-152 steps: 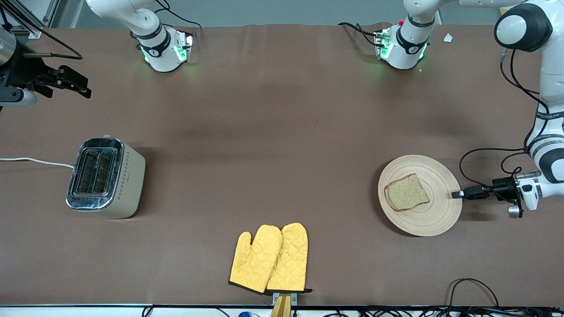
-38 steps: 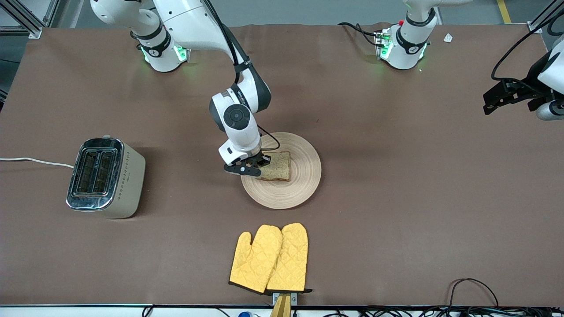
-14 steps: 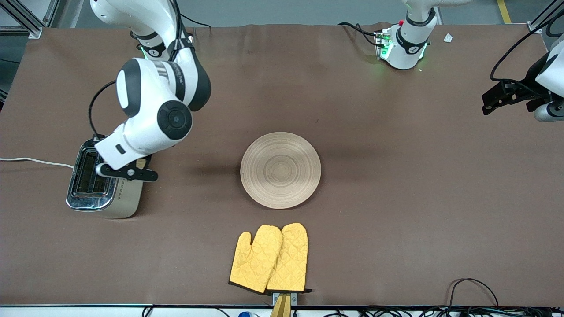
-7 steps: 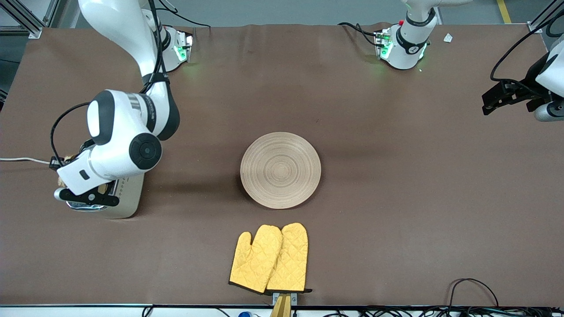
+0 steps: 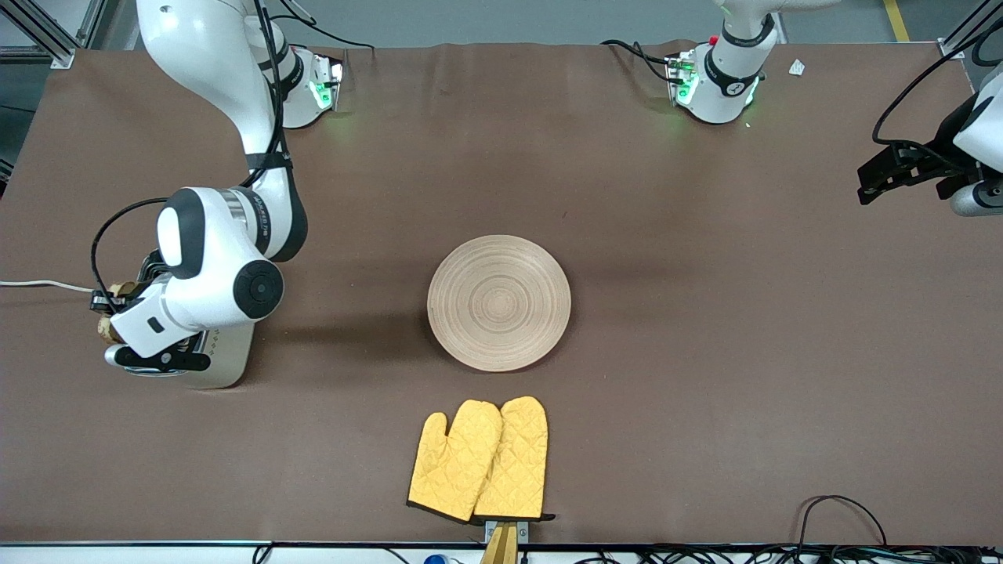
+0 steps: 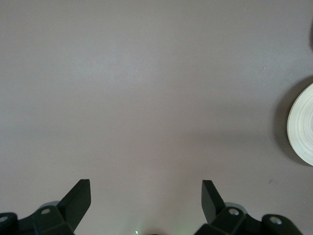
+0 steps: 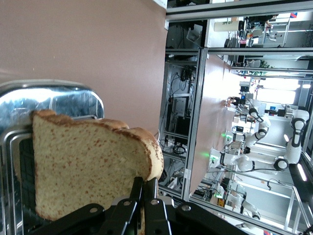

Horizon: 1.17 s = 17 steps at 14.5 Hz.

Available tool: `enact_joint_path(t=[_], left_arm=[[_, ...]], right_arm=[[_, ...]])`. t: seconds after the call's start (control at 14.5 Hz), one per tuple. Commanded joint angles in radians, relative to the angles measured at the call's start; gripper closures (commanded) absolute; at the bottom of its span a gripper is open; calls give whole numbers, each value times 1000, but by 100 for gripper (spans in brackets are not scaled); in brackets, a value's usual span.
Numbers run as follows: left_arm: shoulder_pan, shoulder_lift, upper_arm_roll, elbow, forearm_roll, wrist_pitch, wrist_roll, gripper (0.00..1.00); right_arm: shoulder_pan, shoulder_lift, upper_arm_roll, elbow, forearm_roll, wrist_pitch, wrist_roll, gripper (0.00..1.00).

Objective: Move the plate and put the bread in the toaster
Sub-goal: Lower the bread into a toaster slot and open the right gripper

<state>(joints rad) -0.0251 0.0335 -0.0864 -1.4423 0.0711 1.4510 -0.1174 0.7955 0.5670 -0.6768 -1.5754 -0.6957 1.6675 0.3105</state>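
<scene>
The toaster point(image 5: 229, 362) stands at the right arm's end of the table, mostly hidden under the right arm. My right gripper point(image 7: 145, 183) is shut on the crust edge of the bread point(image 7: 88, 166) and holds the slice upright just above the toaster's chrome top point(image 7: 58, 95). In the front view the right gripper point(image 5: 116, 313) sits over the toaster. The wooden plate point(image 5: 499, 302) lies bare at the table's middle; its rim shows in the left wrist view point(image 6: 303, 125). My left gripper point(image 5: 866, 188) waits open and empty, raised at the left arm's end point(image 6: 146, 188).
A pair of yellow oven mitts point(image 5: 479, 460) lies nearer to the front camera than the plate. The toaster's white cord point(image 5: 47, 284) runs off the table's edge at the right arm's end.
The plate has moved from the left arm's end to the middle. The right gripper took the bread off it, carried it over the toaster, and has just shifted slightly there.
</scene>
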Motion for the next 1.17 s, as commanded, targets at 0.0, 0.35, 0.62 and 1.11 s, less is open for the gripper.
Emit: enact_joint_path(t=[0.0,0.35,0.62,1.11], left_arm=[[4,-4,4,2,-16,-8,15,0],[4,2,5,2,-14,-5,15,0],[4,2,7,0,-14,-6,12,0],[4,5,7,2,-11,-6,12,0]], right_arm=[[36,-39,-3,-66,-30,-17,42,99],[68,-68,-3,-100,-30,-58,44,99],[80,-78,-3,-129,-31,-58,44,99],[111,-144,-3,-192,-61,-83,58,99]])
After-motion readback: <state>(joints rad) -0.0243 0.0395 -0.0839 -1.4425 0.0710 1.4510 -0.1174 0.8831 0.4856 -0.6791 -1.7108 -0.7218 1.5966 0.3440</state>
